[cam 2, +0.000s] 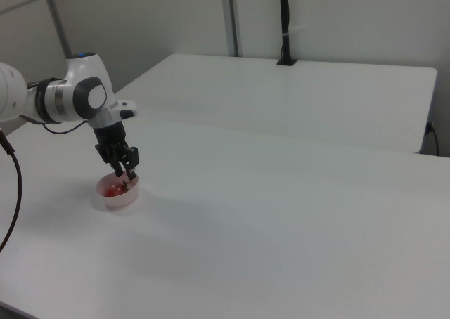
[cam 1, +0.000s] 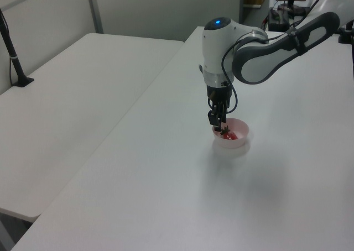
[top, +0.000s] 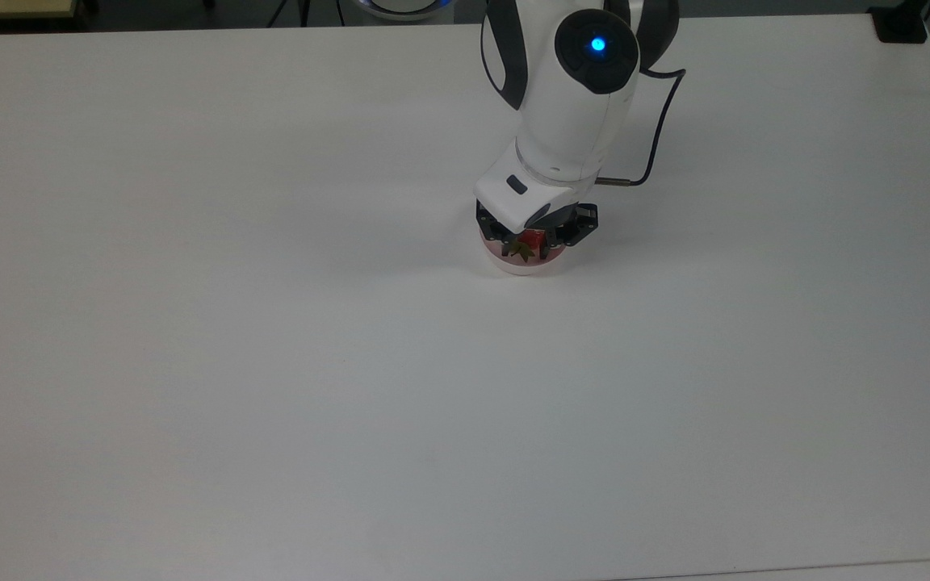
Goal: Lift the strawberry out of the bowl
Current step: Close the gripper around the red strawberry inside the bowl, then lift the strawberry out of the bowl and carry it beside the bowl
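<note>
White and bare, the table (top: 271,363) carries a pale pink bowl (top: 523,262) beneath the robot arm's gripper (top: 531,240). Its fingers (cam 2: 131,168) are half open above the red strawberry (top: 528,244), green cap outward, lying in the bowl in the left view.

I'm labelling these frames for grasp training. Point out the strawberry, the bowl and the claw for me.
strawberry (top: 526,244): top view, red body just above the green cap.
bowl (cam 1: 241,139): left view, pink outer wall.
claw (cam 2: 125,170): right view, midway between the fingertips.
</note>
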